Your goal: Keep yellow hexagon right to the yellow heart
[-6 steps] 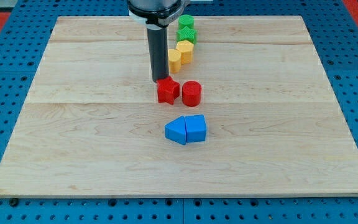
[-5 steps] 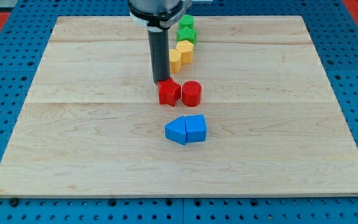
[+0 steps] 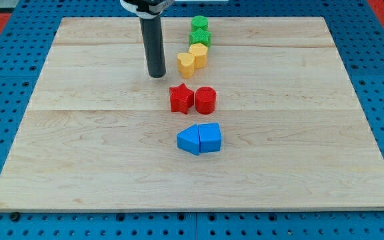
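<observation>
The yellow heart [image 3: 186,64] lies near the board's top centre. The yellow hexagon [image 3: 199,55] touches it on its upper right. My tip [image 3: 157,75] rests on the board to the left of the yellow heart, a short gap apart from it, and above and left of the red star [image 3: 181,99].
A green star [image 3: 199,37] and a green cylinder [image 3: 199,24] stand above the yellow hexagon in a line. A red cylinder [image 3: 205,100] sits right of the red star. Two blue blocks [image 3: 199,139] lie together below them. The wooden board [image 3: 79,147] lies on a blue pegboard.
My tip has moved up and to the left, away from the red star, and now uncovers the yellow heart. The red star has moved slightly toward the red cylinder; no other block has moved.
</observation>
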Robot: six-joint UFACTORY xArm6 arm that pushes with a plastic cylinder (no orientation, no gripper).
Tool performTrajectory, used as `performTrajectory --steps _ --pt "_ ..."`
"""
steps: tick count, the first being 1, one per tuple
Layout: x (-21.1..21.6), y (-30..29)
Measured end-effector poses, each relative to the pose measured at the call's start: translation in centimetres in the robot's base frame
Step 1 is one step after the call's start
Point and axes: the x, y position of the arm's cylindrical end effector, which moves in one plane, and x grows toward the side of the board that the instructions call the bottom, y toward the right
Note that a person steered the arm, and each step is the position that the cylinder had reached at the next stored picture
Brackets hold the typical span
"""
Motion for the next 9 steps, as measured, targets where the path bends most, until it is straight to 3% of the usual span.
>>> performTrajectory --steps 2,3,9 --pt "-7.4 -1.4" --pt "-9.7 1.1" --pt "-4.8 8.7"
